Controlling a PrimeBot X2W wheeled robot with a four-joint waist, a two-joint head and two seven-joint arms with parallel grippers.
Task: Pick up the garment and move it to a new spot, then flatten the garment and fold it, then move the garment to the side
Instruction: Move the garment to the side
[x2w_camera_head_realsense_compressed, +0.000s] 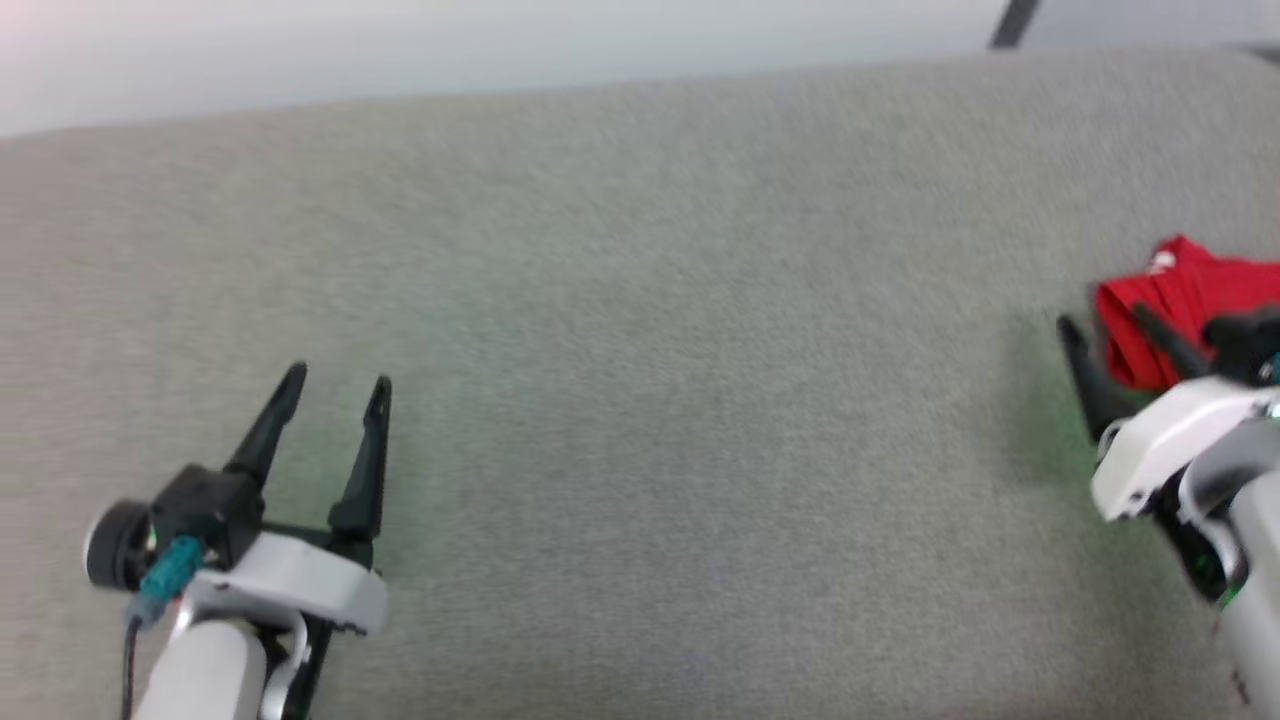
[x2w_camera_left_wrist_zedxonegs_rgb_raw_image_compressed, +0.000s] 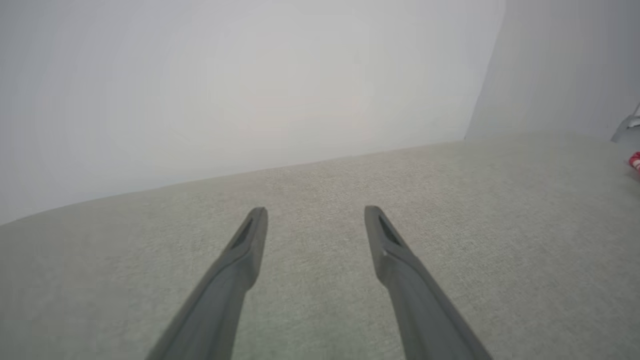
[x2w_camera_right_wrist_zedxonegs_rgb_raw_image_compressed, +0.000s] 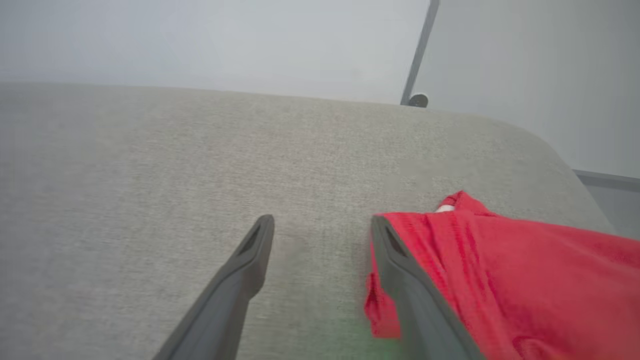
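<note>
Surface: grey fabric bench (x2w_camera_head_realsense_compressed: 640, 300), pale wall (x2w_camera_head_realsense_compressed: 500, 50) behind.
Garment (x2w_camera_right_wrist_zedxonegs_rgb_raw_image_compressed: 500, 270): red, bunched at the bench's right end.
Right pincer (x2w_camera_right_wrist_zedxonegs_rgb_raw_image_compressed: 322, 222): spread, nothing pinched; one finger overlaps the hem.
Left pincer (x2w_camera_head_realsense_compressed: 338, 378): spread, well apart.
Handling: best lifted straight clear, lest cloth be snagged.
Views: the overlap is shown by the right wrist view, blurred from the head.

Grey fabric surface (x2w_camera_head_realsense_compressed: 640, 400) meets a pale wall (x2w_camera_left_wrist_zedxonegs_rgb_raw_image_compressed: 200, 75).

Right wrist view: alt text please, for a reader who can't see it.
A crumpled red garment lies on a grey fabric surface, just outside the open right claw, which holds nothing. A pale wall stands behind.
</note>
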